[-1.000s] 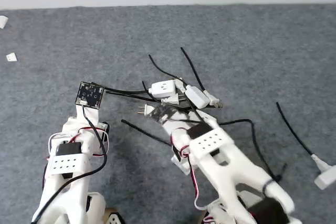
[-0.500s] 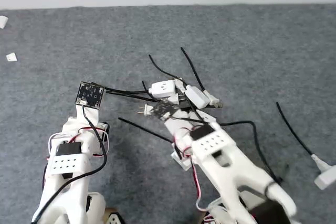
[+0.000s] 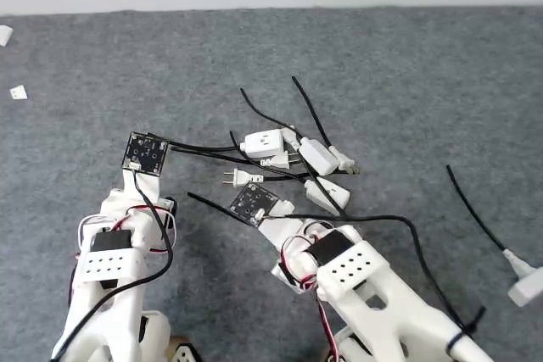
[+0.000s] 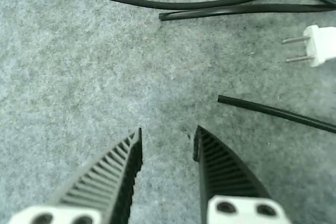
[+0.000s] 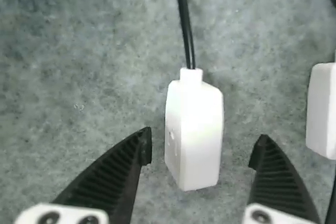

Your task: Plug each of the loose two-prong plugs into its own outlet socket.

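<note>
A white two-prong plug (image 3: 240, 178) lies mid-table, its prongs toward the left arm; it also shows as the plug (image 4: 320, 45). Beyond it sit a white outlet socket (image 3: 261, 142) and two white cabled blocks (image 3: 318, 156) (image 3: 327, 195). My left gripper (image 4: 168, 140) is open over bare carpet, short of the plug. My right gripper (image 5: 203, 145) is open, its fingers on either side of a white cabled block (image 5: 193, 135) without touching it. Another white piece (image 5: 321, 108) lies beside that.
Black cables (image 3: 271, 116) cross the grey carpet around the pieces, and one cable (image 4: 273, 111) runs just ahead of the left gripper. A further white plug (image 3: 526, 281) with its cord lies at the right edge. White scraps (image 3: 17, 91) sit far left.
The right arm has drawn back toward the near edge, uncovering a white block beside it. The left arm has not moved.
</note>
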`<state>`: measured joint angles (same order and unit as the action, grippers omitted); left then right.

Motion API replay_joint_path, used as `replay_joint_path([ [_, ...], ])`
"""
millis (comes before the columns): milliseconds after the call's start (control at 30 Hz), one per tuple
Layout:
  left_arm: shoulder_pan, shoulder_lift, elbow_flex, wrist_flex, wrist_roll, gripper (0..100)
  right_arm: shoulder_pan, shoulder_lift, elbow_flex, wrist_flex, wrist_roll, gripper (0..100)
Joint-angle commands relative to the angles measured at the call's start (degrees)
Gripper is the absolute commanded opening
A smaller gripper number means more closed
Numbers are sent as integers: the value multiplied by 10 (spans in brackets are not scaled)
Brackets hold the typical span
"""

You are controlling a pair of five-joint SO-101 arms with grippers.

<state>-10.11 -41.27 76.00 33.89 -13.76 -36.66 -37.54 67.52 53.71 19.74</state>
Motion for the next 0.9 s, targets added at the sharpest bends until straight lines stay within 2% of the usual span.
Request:
replay_joint_path([
  [0,-3,2,-30,2,-6,152,-1,-19,-23,23,8,251],
  [67,-3,2,-30,2,-6,152,9,-28,-41,51,6,245],
  [167,-3,0,-30,9,-1,151,62,-73,-55,71,4,242],
  [233,5,-4,-41,47,15,148,103,-120,-50,82,-4,242],
  [300,21,-8,-80,111,94,148,145,-181,-35,89,-42,241],
  [400,80,-33,-182,301,254,134,233,-289,6,86,-68,240],
  [433,111,-45,-211,352,287,112,261,-326,26,78,-69,225],
  [467,145,-52,-227,366,300,88,286,-364,49,70,-71,193],
  [567,234,-58,-189,291,282,15,325,-468,97,87,-69,48],
  [633,290,-53,-171,245,291,13,327,-516,106,106,-48,10],
  [800,386,1,-197,192,405,14,327,-529,121,97,-81,113],
  [867,417,40,-219,166,422,15,328,-511,120,87,-98,157],
])
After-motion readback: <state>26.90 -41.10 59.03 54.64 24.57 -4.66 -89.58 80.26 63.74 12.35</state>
